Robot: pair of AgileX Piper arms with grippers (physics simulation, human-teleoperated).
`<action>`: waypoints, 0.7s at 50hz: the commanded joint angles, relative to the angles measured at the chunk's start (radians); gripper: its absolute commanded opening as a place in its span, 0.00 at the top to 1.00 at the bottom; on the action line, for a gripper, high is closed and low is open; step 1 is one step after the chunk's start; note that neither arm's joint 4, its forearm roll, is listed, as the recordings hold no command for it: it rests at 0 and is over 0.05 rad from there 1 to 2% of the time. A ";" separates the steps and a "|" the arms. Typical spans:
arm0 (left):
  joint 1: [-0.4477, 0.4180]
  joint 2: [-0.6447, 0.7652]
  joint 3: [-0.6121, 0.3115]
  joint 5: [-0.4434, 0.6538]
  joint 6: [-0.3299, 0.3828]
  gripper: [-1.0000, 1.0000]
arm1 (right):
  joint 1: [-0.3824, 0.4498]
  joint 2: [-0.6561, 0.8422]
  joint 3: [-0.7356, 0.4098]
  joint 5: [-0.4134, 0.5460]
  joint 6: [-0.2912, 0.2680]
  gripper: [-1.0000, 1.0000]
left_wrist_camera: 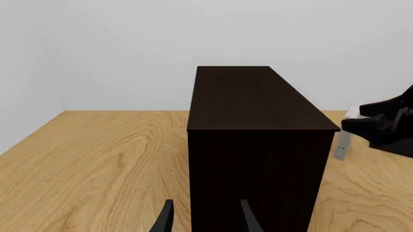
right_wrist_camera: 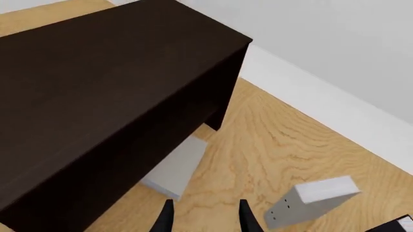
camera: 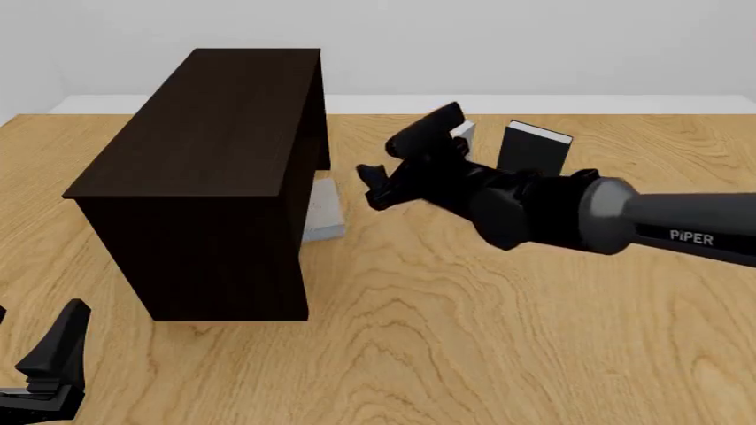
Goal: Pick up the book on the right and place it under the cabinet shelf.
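The dark brown cabinet shelf point(camera: 212, 142) stands on the left half of the table. The light grey book point(camera: 322, 211) lies flat on the table, tucked partly beneath the cabinet's right side; in the right wrist view the book point(right_wrist_camera: 179, 166) pokes out from under the cabinet shelf point(right_wrist_camera: 96, 96). My right gripper point(camera: 371, 186) hovers just right of the book, open and holding nothing, with its fingers point(right_wrist_camera: 166, 218) apart above the book's outer corner. My left gripper point(camera: 34, 343) stands open at the near left, facing the cabinet's near end point(left_wrist_camera: 255, 179).
A slimmer grey book point(camera: 462, 135) and a black book point(camera: 534, 149) stand upright behind my right arm, also seen as the slim grey book point(right_wrist_camera: 313, 200) and the black book point(right_wrist_camera: 395, 224). The table's back edge meets a white wall.
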State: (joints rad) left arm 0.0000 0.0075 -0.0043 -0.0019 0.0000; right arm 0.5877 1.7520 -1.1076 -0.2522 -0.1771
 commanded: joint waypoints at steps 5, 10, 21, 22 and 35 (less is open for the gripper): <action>0.000 0.000 0.000 0.000 0.000 0.00 | -0.005 -0.087 0.047 -0.007 -0.001 0.00; 0.000 0.000 0.000 0.000 0.000 0.00 | -0.010 -0.132 0.065 -0.005 0.001 0.00; 0.000 0.000 0.000 0.000 0.000 0.00 | -0.022 -0.226 0.100 0.005 0.007 0.00; 0.000 0.000 0.000 0.000 0.000 0.00 | -0.024 -0.234 0.103 0.006 0.007 0.00; 0.000 0.000 0.000 0.000 0.000 0.00 | -0.038 -0.307 0.131 0.012 0.008 0.00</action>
State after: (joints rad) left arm 0.0000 0.0075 -0.0043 -0.0019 0.0000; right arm 0.5600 1.5039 -0.9992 -0.2458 -0.1704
